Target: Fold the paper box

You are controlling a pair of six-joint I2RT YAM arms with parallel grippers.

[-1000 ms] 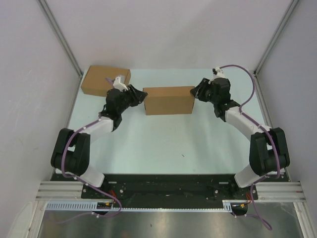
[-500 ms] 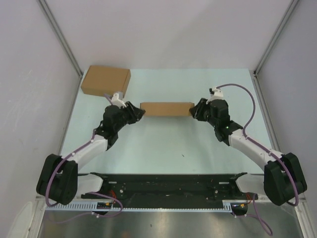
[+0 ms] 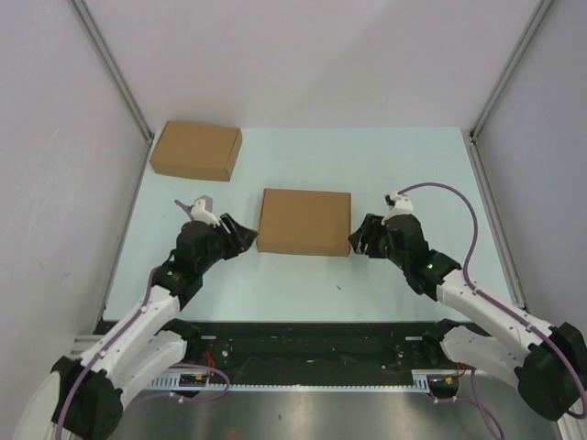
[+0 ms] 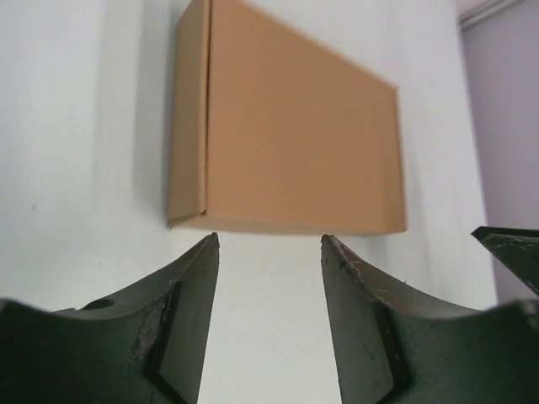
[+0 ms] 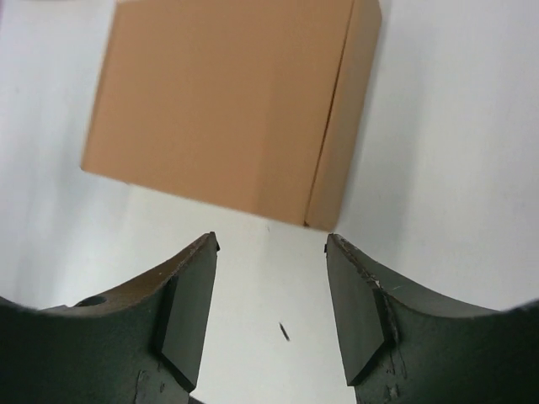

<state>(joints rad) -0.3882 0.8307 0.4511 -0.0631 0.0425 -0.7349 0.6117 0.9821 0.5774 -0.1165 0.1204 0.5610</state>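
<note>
Pale green tabletop (image 3: 404, 165) fills the walled cell, and the paper box (image 3: 304, 222), folded shut, lies flat on it with its broad face up, between the two grippers. The left gripper (image 3: 244, 236) sits just off the box's left end and the right gripper (image 3: 358, 242) just off its right end. Both are released and grasp nothing. In each wrist view the box lies just ahead of the parted fingertips, not between them. A second closed cardboard box (image 3: 195, 150) rests well apart, beyond the left gripper, and a small dark speck (image 5: 284, 332) marks the table between the right fingers. Half a second ago the grippers pinched the box's ends, farther out, with only a narrow strip of it showing.
</note>
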